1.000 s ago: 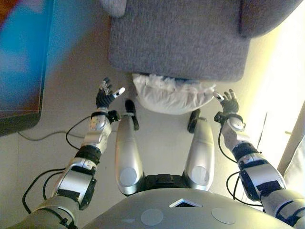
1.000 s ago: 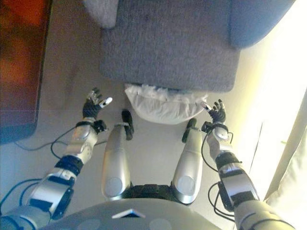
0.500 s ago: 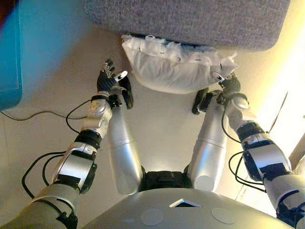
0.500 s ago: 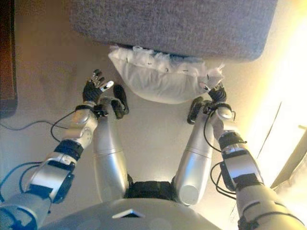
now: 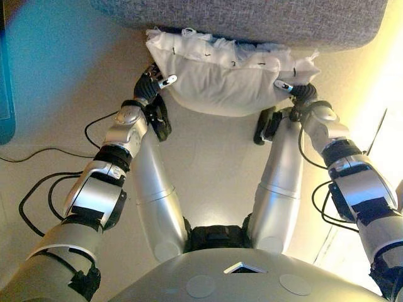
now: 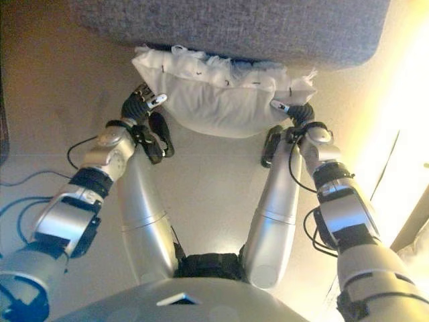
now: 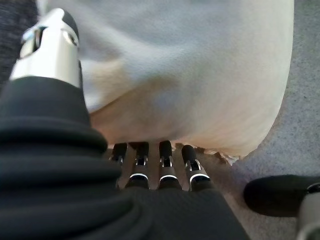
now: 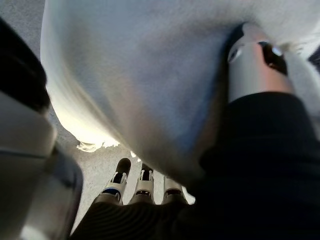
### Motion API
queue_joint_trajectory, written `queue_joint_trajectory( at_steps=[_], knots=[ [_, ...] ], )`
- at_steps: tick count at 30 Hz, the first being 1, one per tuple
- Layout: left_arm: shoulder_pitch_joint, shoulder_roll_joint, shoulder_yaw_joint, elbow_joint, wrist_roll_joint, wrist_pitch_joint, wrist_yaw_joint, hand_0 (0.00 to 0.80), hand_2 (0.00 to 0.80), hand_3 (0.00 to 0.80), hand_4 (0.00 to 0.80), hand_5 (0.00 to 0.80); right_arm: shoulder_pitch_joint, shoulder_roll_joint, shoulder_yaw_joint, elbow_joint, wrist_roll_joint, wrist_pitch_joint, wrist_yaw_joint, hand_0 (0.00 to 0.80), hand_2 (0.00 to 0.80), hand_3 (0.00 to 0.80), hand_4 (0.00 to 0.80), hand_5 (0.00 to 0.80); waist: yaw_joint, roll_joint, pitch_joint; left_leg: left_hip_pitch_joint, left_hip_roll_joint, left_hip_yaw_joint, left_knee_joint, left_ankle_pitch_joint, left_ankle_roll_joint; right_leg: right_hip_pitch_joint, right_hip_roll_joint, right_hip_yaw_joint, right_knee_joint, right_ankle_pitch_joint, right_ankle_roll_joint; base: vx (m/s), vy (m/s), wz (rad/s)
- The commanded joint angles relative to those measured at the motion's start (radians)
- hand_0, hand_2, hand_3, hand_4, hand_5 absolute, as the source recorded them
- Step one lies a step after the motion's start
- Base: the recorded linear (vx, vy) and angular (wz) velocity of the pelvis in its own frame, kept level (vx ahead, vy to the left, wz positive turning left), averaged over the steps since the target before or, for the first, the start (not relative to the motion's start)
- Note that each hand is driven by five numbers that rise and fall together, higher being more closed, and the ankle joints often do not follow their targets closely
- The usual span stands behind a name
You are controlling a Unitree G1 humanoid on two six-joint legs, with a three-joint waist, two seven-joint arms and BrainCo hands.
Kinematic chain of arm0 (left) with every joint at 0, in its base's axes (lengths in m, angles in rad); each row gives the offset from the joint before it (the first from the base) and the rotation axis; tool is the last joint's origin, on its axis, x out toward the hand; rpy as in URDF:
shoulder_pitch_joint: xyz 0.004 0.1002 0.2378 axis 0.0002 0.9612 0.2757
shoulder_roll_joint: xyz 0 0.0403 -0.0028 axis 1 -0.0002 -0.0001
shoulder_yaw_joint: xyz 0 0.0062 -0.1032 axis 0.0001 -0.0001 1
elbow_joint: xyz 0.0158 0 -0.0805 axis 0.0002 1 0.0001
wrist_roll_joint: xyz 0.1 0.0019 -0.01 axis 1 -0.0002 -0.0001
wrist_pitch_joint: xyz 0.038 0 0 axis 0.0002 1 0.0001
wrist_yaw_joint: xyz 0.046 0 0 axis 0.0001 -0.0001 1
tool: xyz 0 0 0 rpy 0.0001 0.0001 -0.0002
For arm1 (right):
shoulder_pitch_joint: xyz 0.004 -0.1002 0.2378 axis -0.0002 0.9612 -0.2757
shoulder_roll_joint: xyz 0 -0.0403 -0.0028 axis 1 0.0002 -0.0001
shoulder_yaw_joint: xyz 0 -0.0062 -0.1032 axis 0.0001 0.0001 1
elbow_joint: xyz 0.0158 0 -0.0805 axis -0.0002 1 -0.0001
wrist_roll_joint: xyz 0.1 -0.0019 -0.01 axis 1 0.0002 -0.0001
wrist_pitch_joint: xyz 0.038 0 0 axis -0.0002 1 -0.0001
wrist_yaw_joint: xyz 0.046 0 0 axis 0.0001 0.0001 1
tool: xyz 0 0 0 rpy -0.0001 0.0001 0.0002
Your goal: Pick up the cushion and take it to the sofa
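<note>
A white cushion (image 5: 227,82) lies on the pale floor, pushed against the front of the grey sofa (image 5: 252,19). My left hand (image 5: 149,88) is at the cushion's left end and my right hand (image 5: 304,95) at its right end. In the left wrist view the straight fingers (image 7: 160,170) reach under the cushion (image 7: 200,75), and the thumb (image 7: 50,50) lies over its top. In the right wrist view the fingers (image 8: 142,182) touch the cushion's (image 8: 140,75) lower edge and the thumb (image 8: 252,65) presses into the cloth. Both hands are open.
The sofa's base spans the far side of the scene. A blue object (image 5: 5,75) stands at the far left edge. Bright light falls on the floor at the right (image 5: 384,113). Bare floor lies to the left of the cushion.
The camera has moved closer to the sofa. Both hands, held apart from the cushion one second ago, have come in against its two ends.
</note>
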Motion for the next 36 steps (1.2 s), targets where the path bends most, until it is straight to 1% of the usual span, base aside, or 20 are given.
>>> queue_joint_trajectory(
  at_steps=[1,3,4,5,6,7,8,9,13,15,19,23,26,28,29,31,32,33,34,36],
  knots=[
    [-0.055,0.023,-0.036,0.037,-0.05,0.006,-0.018,0.0,0.0,0.0,0.0,0.0,0.007,0.01,0.01,-0.008,-0.028,-0.003,0.026,0.0,0.0,0.0,0.0,0.0,-0.004,0.014,0.003,0.028,0.039,0.004,0.167,-0.231,0.043,-0.001,-0.011,0.019,-0.095,0.089,-0.035,-0.007,-0.018,-0.1],
    [-0.085,0.032,-0.039,0.041,-0.064,0.012,-0.028,0.0,0.0,0.0,0.0,0.0,-0.002,0.008,0.02,-0.031,-0.02,-0.009,0.019,0.0,0.0,0.0,0.0,0.0,-0.008,0.008,0.008,0.018,0.04,0.0,0.179,-0.236,0.043,-0.009,-0.011,0.02,-0.092,0.09,-0.034,-0.002,-0.022,-0.08],
    [-0.095,0.036,-0.043,0.034,-0.068,0.012,-0.034,0.0,0.0,0.0,0.0,0.0,-0.004,0.006,0.024,-0.046,-0.016,-0.013,0.014,0.119,0.119,0.119,0.119,0.119,-0.01,0.006,0.009,0.016,0.041,-0.001,0.181,-0.239,0.043,-0.011,-0.011,0.02,-0.094,0.092,-0.034,0.0,0.0,0.0],
    [-0.101,0.037,-0.046,0.017,-0.071,0.014,-0.027,0.0,0.0,0.0,0.0,0.0,-0.001,0.003,0.028,-0.068,-0.017,-0.016,0.006,0.373,0.373,0.373,0.373,0.373,-0.011,0.005,0.009,0.011,0.041,-0.002,0.184,-0.24,0.041,-0.016,-0.011,0.021,-0.096,0.094,-0.033,0.0,0.0,0.0],
    [-0.109,0.037,-0.052,0.007,-0.082,0.017,-0.027,0.0,0.0,0.0,0.0,0.0,0.0,0.002,0.032,-0.084,-0.02,-0.013,0.004,0.8,0.8,0.8,0.8,0.8,-0.013,0.003,0.009,0.006,0.04,-0.004,0.188,-0.242,0.041,-0.021,-0.009,0.022,-0.096,0.096,-0.033,0.0,0.0,0.0],
    [-0.115,0.035,-0.056,-0.003,-0.09,0.024,-0.031,0.188,0.188,0.188,0.188,0.188,-0.001,0.002,0.035,-0.094,-0.023,-0.011,0.001,0.8,0.8,0.8,0.8,0.8,-0.015,0.002,0.009,0.003,0.039,-0.004,0.19,-0.242,0.041,-0.024,-0.008,0.023,-0.096,0.097,-0.033,0.0,0.0,0.0],
    [-0.124,0.029,-0.059,-0.014,-0.088,0.039,-0.043,0.765,0.765,0.765,0.765,0.765,0.0,0.001,0.039,-0.109,-0.033,-0.007,-0.007,0.8,0.8,0.8,0.8,0.8,-0.017,0.001,0.009,-0.001,0.04,-0.005,0.194,-0.244,0.042,-0.028,-0.008,0.025,-0.094,0.099,-0.032,0.0,0.0,0.0],
    [-0.136,0.026,-0.07,-0.023,-0.089,0.061,-0.049,0.8,0.8,0.8,0.8,0.8,0.0,0.001,0.042,-0.119,-0.03,0.002,-0.013,0.8,0.8,0.8,0.8,0.8,-0.019,-0.001,0.009,-0.005,0.04,-0.005,0.199,-0.245,0.043,-0.031,-0.007,0.026,-0.093,0.101,-0.031,-0.002,0.015,-0.04],
    [-0.159,-0.009,-0.107,-0.049,-0.092,0.081,-0.057,0.8,0.8,0.8,0.8,0.8,0.004,0.025,0.042,-0.125,-0.011,0.024,-0.017,0.8,0.8,0.8,0.8,0.8,-0.023,-0.005,0.009,0.001,0.04,-0.008,0.199,-0.248,0.042,-0.025,-0.009,0.029,-0.107,0.115,-0.025,0.0,0.005,0.0],
    [-0.149,-0.03,-0.112,-0.059,-0.062,0.074,-0.041,0.8,0.8,0.8,0.8,0.8,0.008,0.039,0.044,-0.123,-0.025,0.015,-0.027,0.8,0.8,0.8,0.8,0.8,-0.021,-0.008,0.009,0.01,0.04,-0.006,0.197,-0.247,0.043,-0.016,-0.011,0.03,-0.112,0.121,-0.022,0.014,0.009,-0.02],
    [-0.101,-0.041,-0.11,-0.093,-0.047,0.067,-0.01,0.8,0.8,0.8,0.8,0.8,0.049,0.045,0.035,-0.16,-0.021,-0.005,-0.089,0.8,0.8,0.8,0.8,0.8,-0.017,-0.01,0.009,0.029,0.048,-0.004,0.205,-0.242,0.045,0.003,-0.009,0.035,-0.103,0.13,-0.021,0.053,0.039,-0.08],
    [-0.031,-0.051,-0.087,-0.146,-0.011,0.034,0.016,0.8,0.8,0.8,0.8,0.8,0.128,0.063,0.0,-0.273,-0.027,-0.091,-0.195,0.8,0.8,0.8,0.8,0.8,-0.019,-0.014,0.009,0.086,0.057,0.001,0.179,-0.227,0.036,0.058,-0.002,0.031,-0.122,0.145,-0.017,0.069,0.051,-0.04],
    [0.048,-0.058,-0.047,-0.227,-0.025,0.002,0.027,0.8,0.8,0.8,0.8,0.8,0.211,0.074,-0.028,-0.412,-0.047,-0.131,-0.25,0.8,0.8,0.8,0.8,0.8,-0.024,-0.016,-0.005,0.155,0.058,0.006,0.114,-0.203,0.025,0.125,0.01,0.023,-0.18,0.167,-0.012,0.073,0.055,-0.04],
    [0.103,-0.067,-0.039,-0.276,-0.01,-0.036,0.038,0.8,0.8,0.8,0.8,0.8,0.26,0.088,-0.053,-0.47,-0.071,-0.167,-0.249,0.8,0.8,0.8,0.8,0.8,-0.025,-0.015,-0.031,0.219,0.049,0.01,0.024,-0.177,0.011,0.188,0.019,0.009,-0.266,0.197,-0.006,0.017,0.045,0.0],
    [0.127,-0.073,-0.032,-0.296,0.001,-0.058,0.037,0.8,0.8,0.8,0.8,0.8,0.278,0.091,-0.062,-0.487,-0.078,-0.182,-0.239,0.8,0.8,0.8,0.8,0.8,-0.022,-0.015,-0.044,0.263,0.046,0.017,-0.049,-0.153,0.004,0.231,0.023,-0.002,-0.325,0.22,0.0,-0.007,0.035,0.06],
    [0.148,-0.078,-0.025,-0.307,0.022,-0.09,0.043,0.8,0.8,0.8,0.8,0.8,0.296,0.091,-0.065,-0.496,-0.097,-0.198,-0.222,0.8,0.8,0.8,0.8,0.8,-0.019,-0.016,-0.059,0.331,0.045,0.032,-0.15,-0.119,-0.003,0.299,0.021,-0.019,-0.411,0.246,0.008,0.008,0.036,-0.1],
    [0.155,-0.082,-0.021,-0.315,0.026,-0.104,0.048,0.8,0.8,0.8,0.8,0.8,0.303,0.089,-0.064,-0.498,-0.098,-0.206,-0.212,0.8,0.8,0.8,0.8,0.8,-0.017,-0.016,-0.071,0.381,0.044,0.043,-0.223,-0.091,-0.006,0.347,0.018,-0.029,-0.476,0.266,0.013,0.013,0.039,-0.31],
    [0.171,-0.084,-0.011,-0.334,0.021,-0.108,0.046,0.8,0.8,0.8,0.8,0.8,0.322,0.084,-0.069,-0.504,-0.079,-0.219,-0.191,0.8,0.8,0.8,0.8,0.8,-0.017,-0.019,-0.087,0.454,0.034,0.066,-0.357,-0.012,0.003,0.423,0.005,-0.048,-0.607,0.332,0.011,0.04,0.026,-0.19],
    [0.179,-0.084,-0.007,-0.343,0.019,-0.112,0.046,0.8,0.8,0.8,0.8,0.8,0.333,0.083,-0.072,-0.507,-0.072,-0.231,-0.181,0.8,0.8,0.8,0.8,0.8,-0.017,-0.02,-0.091,0.485,0.032,0.074,-0.389,0.0,0.003,0.454,0.002,-0.054,-0.639,0.341,0.013,0.103,0.011,0.07],
    [0.231,-0.075,0.013,-0.38,0.017,-0.13,0.036,0.8,0.8,0.8,0.8,0.8,0.406,0.089,-0.094,-0.542,-0.032,-0.268,-0.147,0.8,0.8,0.8,0.8,0.8,-0.013,-0.03,-0.132,0.629,0.013,0.115,-0.552,0.047,0.001,0.593,-0.027,-0.106,-0.811,0.384,0.022,0.251,-0.03,0.36]
  ],
)
